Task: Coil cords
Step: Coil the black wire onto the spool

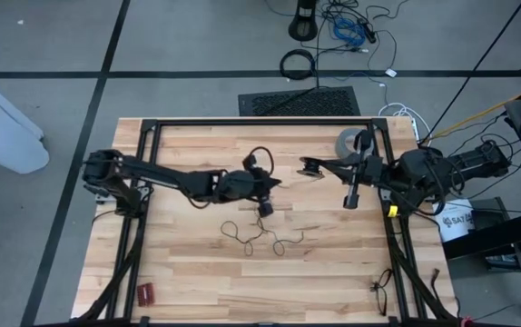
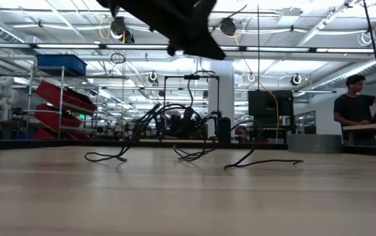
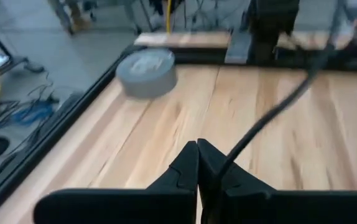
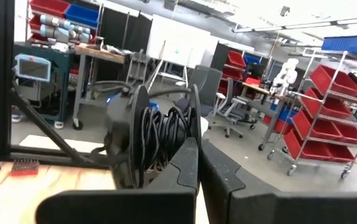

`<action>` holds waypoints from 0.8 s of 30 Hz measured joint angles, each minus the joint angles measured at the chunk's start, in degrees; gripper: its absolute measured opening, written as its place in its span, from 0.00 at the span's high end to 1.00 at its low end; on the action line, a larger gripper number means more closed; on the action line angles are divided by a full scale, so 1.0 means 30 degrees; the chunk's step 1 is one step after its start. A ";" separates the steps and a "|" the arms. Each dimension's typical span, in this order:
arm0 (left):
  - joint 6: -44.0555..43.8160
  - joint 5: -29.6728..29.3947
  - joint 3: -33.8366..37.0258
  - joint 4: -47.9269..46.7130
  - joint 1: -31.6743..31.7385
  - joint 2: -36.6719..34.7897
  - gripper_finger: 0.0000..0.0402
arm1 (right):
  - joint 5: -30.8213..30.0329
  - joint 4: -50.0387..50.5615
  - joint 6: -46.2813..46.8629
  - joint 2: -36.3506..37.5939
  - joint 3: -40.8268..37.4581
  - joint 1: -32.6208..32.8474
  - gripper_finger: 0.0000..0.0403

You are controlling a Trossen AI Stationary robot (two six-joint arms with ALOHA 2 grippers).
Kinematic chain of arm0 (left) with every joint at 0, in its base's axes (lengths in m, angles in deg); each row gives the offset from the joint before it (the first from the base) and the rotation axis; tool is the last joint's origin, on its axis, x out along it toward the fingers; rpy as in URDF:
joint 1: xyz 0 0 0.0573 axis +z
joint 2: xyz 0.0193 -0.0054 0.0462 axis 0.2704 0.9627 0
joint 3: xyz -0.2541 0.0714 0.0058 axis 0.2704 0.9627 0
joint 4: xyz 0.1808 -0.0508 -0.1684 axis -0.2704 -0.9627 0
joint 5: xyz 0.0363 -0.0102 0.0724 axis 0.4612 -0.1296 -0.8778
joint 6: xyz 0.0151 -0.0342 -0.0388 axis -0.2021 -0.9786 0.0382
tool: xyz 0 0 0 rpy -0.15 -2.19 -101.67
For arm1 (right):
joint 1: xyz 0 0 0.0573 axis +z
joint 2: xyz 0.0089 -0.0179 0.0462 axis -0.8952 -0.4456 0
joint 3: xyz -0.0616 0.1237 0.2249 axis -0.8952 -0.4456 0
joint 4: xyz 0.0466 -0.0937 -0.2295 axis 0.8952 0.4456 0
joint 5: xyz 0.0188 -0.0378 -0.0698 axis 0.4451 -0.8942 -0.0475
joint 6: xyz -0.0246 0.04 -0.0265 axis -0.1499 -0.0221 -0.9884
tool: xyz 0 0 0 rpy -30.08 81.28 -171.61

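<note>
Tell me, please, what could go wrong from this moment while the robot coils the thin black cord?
The left gripper is shut on the cord at its very tips; so thin a cord may slip out. The rest lies in loose loops on the table and may knot when pulled. The shut right gripper hangs close by; the two might collide.

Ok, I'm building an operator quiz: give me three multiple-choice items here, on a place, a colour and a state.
1. Where is the grey tape roll? A) at the table edge by the right arm B) mid-table C) on the floor
2. The thin cord has which colour? A) white B) black C) red
3. The left gripper is: A) wide open B) shut, empty C) shut on the cord
Key: A, the high view shows it there; B, dark against the wood; C, the cord leaves its closed fingers.
</note>
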 joint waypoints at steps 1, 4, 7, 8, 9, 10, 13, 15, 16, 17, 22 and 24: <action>0.0007 -0.0005 0.0007 -0.1008 0.0100 -0.0424 0.99 | 0.0007 0.0008 0.0098 0.0038 0.0000 0.0000 1.00; 0.0022 0.0002 0.0000 -0.3052 0.0171 -0.1472 0.99 | 0.0000 0.0383 0.0506 0.0135 0.0000 0.0000 1.00; 0.0139 0.0002 0.0015 -0.4031 0.0161 -0.2207 0.99 | 0.0022 0.0832 0.0974 0.0145 0.0000 0.0000 1.00; 0.0252 0.0002 0.0015 -0.4364 0.0102 -0.2390 0.99 | 0.0074 0.0918 0.1154 0.0150 0.0000 0.0000 1.00; 0.0322 0.0025 0.0015 -0.4476 0.0073 -0.2513 0.99 | 0.0094 0.1084 0.1313 0.0150 0.0000 0.0000 1.00; 0.0328 0.0105 0.0015 -0.4664 0.0031 -0.2637 0.99 | 0.0095 0.1216 0.1437 0.0150 0.0000 0.0000 1.00; 0.0316 0.0174 0.0015 -0.5262 -0.0076 -0.2689 0.99 | 0.0095 0.1453 0.1830 0.0150 0.0000 0.0000 1.00; 0.0306 0.0194 0.0015 -0.5941 -0.0166 -0.2661 0.99 | 0.0099 0.1648 0.2236 0.0147 0.0000 0.0000 1.00; 0.0220 0.0206 0.0025 -0.6110 -0.0227 -0.2652 0.99 | 0.0100 0.1862 0.2447 0.0132 0.0000 0.0000 1.00; -0.0044 0.0208 0.0089 -0.6192 -0.0288 -0.2650 0.99 | 0.0112 0.2087 0.2645 0.0101 0.0000 0.0000 1.00; -0.0691 0.0213 0.0503 -0.6426 -0.0527 -0.2657 0.99 | 0.0556 0.2517 0.3405 -0.0277 0.0000 0.0000 1.00; -0.0699 0.0213 0.0506 -0.6518 -0.0645 -0.2683 0.99 | 0.0605 0.2368 0.3497 -0.0454 0.0000 0.0000 1.00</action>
